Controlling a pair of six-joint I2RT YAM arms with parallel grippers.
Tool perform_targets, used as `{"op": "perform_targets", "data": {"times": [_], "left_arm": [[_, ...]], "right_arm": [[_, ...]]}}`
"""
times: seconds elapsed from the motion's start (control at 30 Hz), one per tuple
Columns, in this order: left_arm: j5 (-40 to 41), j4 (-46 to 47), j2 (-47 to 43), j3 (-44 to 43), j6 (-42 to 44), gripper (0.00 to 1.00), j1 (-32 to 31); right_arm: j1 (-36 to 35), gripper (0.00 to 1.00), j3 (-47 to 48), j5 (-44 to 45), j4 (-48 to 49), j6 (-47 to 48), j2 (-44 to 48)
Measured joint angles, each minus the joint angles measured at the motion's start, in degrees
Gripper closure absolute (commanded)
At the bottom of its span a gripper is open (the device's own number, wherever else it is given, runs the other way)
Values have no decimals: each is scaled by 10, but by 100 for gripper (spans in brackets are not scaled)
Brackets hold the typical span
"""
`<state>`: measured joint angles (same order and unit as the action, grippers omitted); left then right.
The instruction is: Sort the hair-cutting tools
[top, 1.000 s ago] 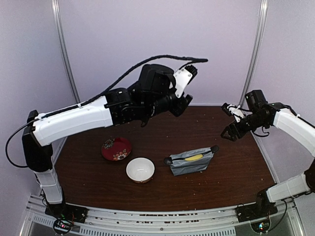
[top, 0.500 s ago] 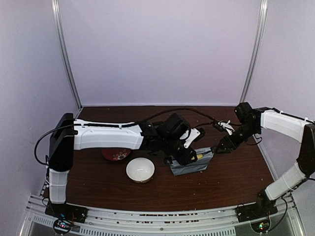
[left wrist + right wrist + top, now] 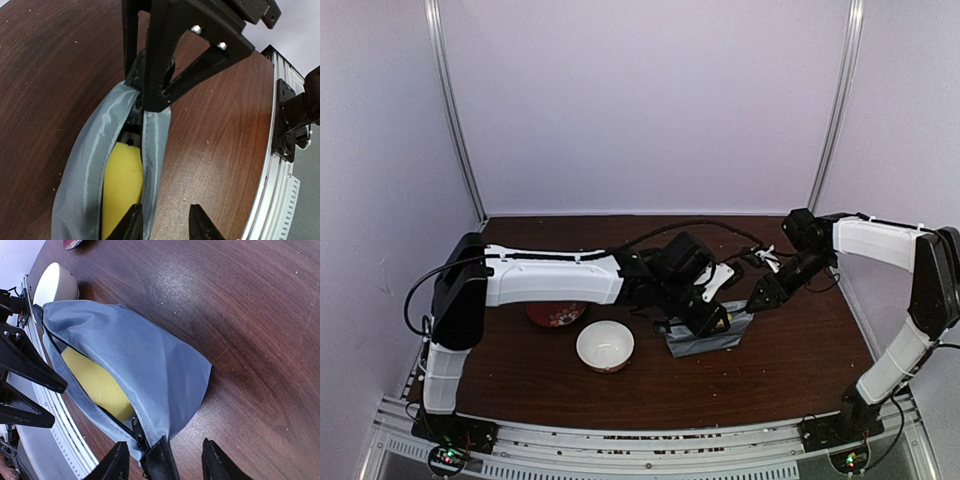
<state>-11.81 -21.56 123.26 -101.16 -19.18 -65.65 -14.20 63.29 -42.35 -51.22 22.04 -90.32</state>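
**Table** [image 3: 790, 372]: dark brown wood, filling the lower half of the overhead view.

**Pouch** [image 3: 715, 343]: grey fabric with a zip along the top. It stands upright just right of centre in the overhead view, and its mouth gapes open. A black tab [image 3: 157, 462] sits at its right-hand end.

**Yellow object** [image 3: 122, 185]: inside the pouch, filling most of the opening. What it is cannot be told.

**Dark shape** [image 3: 131, 136]: deeper in the pouch mouth, above the yellow object in the left wrist view. It is too hidden to name.

**Hair-cutting tools**: their place cannot be told from these views. Whether the dark shape is one of them is unclear.

**Left claw** [image 3: 162, 212]: at the bottom edge of the left wrist view, with its fingers apart. It stands astride the pouch's right-hand lip, one finger over the opening and the other over bare wood. Wood shows in the gap, so nothing is clamped.

**Right claw** [image 3: 164, 445]: at the bottom edge of the right wrist view, with its fingers apart. The tab lies between them with a gap on each side.

**Bowl** [image 3: 605, 346]: white, lower centre-left in the overhead view, near the pouch but not touching it.

**Plate** [image 3: 557, 315]: red and patterned, just up and left of the bowl, partly hidden under the left arm [image 3: 550, 278].
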Motion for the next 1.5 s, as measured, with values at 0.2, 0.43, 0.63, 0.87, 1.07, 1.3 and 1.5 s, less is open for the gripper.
{"op": "perform_targets", "data": {"times": [0.2, 0.43, 0.63, 0.87, 1.07, 1.3, 1.5], "left_arm": [[1, 0, 0, 0, -4, 70, 3], [-25, 17, 1, 0, -28, 76, 29], [-70, 55, 21, -4, -55, 82, 54], [-114, 77, 53, -17, -72, 78, 54], [-140, 82, 67, -35, -82, 68, 53], [-150, 88, 81, -49, -92, 66, 53], [-159, 92, 98, -66, -97, 70, 53]], "right_arm": [[0, 80, 4, -5, 0, -11, -13], [-1, 91, 10, -22, -8, -9, -22], [-1, 93, 10, -52, -24, 7, -23], [-1, 94, 14, -87, -42, 21, -29], [-1, 95, 18, -102, -50, 25, -31], [-1, 95, 19, -115, -54, 33, -31], [3, 94, 19, -116, -58, 33, -32]]}}
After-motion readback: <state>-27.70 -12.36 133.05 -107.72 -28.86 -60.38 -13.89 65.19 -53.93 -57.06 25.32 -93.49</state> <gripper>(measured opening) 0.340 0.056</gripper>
